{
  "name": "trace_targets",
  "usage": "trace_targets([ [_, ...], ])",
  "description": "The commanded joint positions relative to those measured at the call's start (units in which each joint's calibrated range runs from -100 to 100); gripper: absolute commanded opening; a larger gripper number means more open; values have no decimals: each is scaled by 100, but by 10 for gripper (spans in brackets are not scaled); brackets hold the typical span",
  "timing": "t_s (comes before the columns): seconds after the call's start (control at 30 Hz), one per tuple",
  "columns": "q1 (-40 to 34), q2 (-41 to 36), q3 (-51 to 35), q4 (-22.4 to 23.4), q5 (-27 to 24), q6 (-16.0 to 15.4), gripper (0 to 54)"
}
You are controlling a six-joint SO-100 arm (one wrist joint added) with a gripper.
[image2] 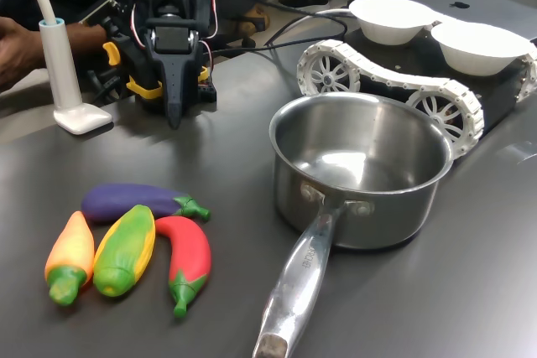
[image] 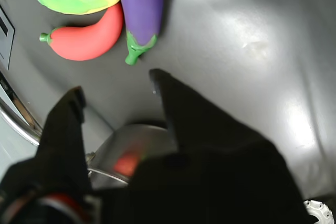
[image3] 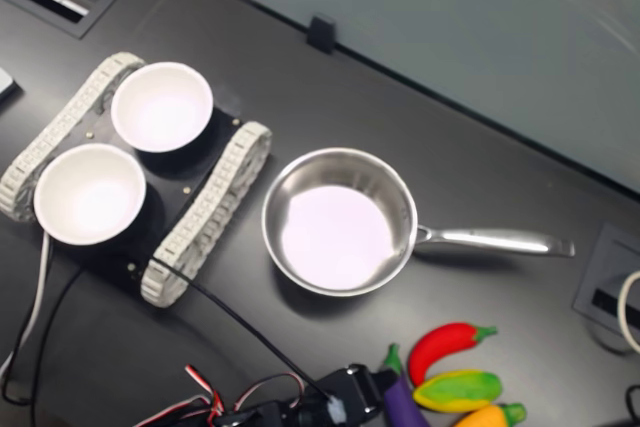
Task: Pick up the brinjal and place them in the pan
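- Brinjal (image2: 138,201) is seen lying flat on dark table (image2: 470,291), green cap twd pan; it is the rearmost of a veg cluster at the first exterior view's lower left.
- Beside it: green-yellow corn (image2: 126,249), red chilli (image2: 186,259), and an orange-yellow veg (image2: 70,256) at the cluster's far left in the first exterior view. Corn and chilli are shown touching or nearly touching brinjal.
- Pan (image2: 361,169) is set upright, nothing inside, just right of the veg in the first exterior view; its long handle (image2: 295,291) is pointed twd camera.
- Gripper (image2: 174,102) is held behind the veg, tip down, well above table; nothing is held.
- In wrist view, black fingers (image: 173,108) are seen spread w/ a clear gap between them, jaws released; brinjal (image: 140,9) is seen ahead of them, not between.
- Two white bowls (image3: 160,107) are carried on a white tracked vehicle (image3: 205,212), behind pan in the first exterior view.
- A person's hand (image2: 17,44) is rested at the first exterior view's far left, by a white stand (image2: 71,81).
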Motion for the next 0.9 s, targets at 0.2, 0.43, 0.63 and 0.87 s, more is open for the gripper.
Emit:
trace_targets([
  [0.2, 632, 69, 74, -329, 142, 93, 293],
  [0.43, 1148, 86, 574, -696, 181, 93, 302],
  [0.63, 1263, 322, 683, -952, 186, 93, 306],
  [0.87, 1389, 760, 647, -1156, 210, 93, 302],
])
